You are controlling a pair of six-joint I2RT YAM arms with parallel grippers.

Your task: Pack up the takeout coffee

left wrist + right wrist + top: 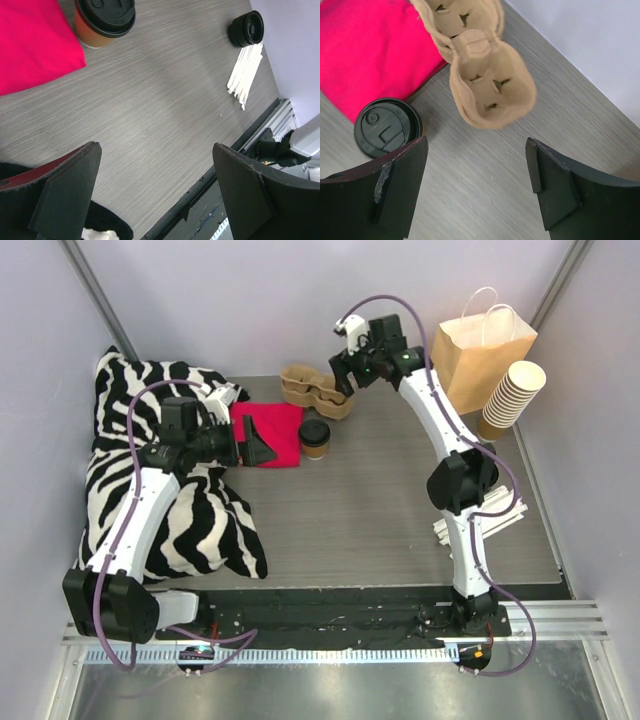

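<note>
The takeout coffee [314,438], a small tan cup with a black lid, stands upright on the grey table by the right edge of a red cloth [270,433]. It also shows in the left wrist view [105,22] and the right wrist view [387,127]. My left gripper [258,452] hovers over the red cloth, left of the cup, open and empty [156,165]. My right gripper [342,375] is open and empty [477,165] above the table beside the brown pulp cup carrier [315,390], behind the cup.
A brown paper bag [480,358] stands upright at the back right, with a stack of lidless tan cups [510,395] standing before it. A zebra-striped pillow [170,500] fills the left side. White stirrers [245,70] lie near the right arm's base.
</note>
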